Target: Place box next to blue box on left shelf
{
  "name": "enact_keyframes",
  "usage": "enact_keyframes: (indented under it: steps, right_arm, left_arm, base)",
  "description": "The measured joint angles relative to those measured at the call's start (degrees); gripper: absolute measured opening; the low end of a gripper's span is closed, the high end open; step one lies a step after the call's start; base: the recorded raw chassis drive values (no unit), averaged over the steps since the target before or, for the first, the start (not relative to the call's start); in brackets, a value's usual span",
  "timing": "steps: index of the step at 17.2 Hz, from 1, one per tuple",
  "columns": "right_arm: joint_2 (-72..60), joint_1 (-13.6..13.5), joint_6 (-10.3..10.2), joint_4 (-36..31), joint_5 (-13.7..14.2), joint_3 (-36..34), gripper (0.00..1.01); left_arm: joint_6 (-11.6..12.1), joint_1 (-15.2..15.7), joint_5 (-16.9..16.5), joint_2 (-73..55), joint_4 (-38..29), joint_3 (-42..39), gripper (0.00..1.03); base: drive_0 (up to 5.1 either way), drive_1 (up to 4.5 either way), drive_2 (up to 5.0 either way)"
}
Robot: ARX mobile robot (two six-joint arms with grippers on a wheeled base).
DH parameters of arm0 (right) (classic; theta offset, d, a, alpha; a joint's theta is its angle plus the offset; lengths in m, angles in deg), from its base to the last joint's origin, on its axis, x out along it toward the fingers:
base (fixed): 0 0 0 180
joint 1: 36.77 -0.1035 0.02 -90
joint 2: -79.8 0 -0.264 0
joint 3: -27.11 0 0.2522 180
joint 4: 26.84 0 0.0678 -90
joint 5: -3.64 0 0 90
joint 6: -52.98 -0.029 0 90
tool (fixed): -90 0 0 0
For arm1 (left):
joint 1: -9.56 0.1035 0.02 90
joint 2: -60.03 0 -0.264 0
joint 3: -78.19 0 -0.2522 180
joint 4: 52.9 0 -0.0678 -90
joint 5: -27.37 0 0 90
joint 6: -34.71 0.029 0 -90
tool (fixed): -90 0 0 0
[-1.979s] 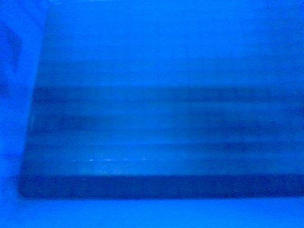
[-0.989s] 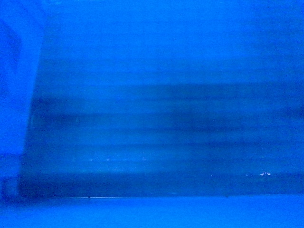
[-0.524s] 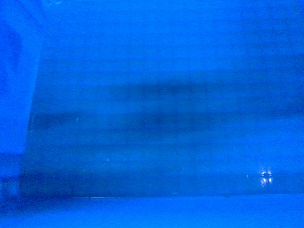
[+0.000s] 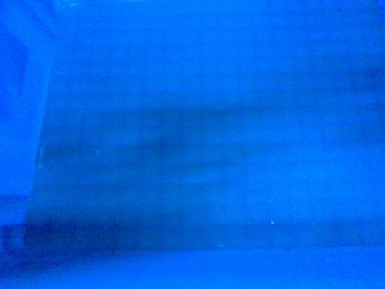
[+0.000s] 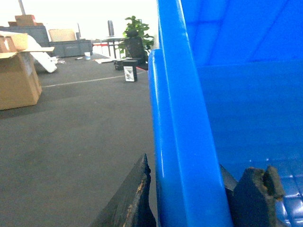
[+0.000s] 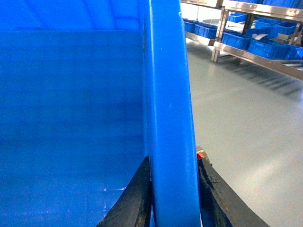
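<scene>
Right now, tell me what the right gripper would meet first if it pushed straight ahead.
The right gripper already straddles the box rim, so it would probably just slide along that rim; beyond lies open grey floor.

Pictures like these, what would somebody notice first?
Blue everywhere: the box fills the whole head view, showing only its faint grid floor. At each side a gripper clamps its thick rim, the left gripper and the right gripper. Beyond the right side stands a metal shelf with small blue bins; beyond the left, a cardboard carton on dark floor.
</scene>
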Motion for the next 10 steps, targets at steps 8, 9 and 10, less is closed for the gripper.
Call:
enact_keyframes:
  steps: [8, 9, 10]
  right_arm:
    - [0.00, 0.00, 0.02, 0.02, 0.00, 0.00, 0.21]
    - [0.00, 0.00, 0.02, 0.00, 0.00, 0.00, 0.21]
    - [0.00, 0.00, 0.02, 0.02, 0.00, 0.00, 0.21]
  left_arm:
    - [0.02, 0.00, 0.00, 0.00, 0.00, 0.00, 0.31]
    - [0.02, 0.00, 0.02, 0.00, 0.00, 0.00, 0.31]
    - [0.02, 0.00, 0.00, 0.00, 0.02, 0.00, 0.31]
  base:
    - [-1.7, -1.70, -1.7]
    - [-1.5, -1.51, -1.5]
    - [-1.5, -1.51, -1.5]
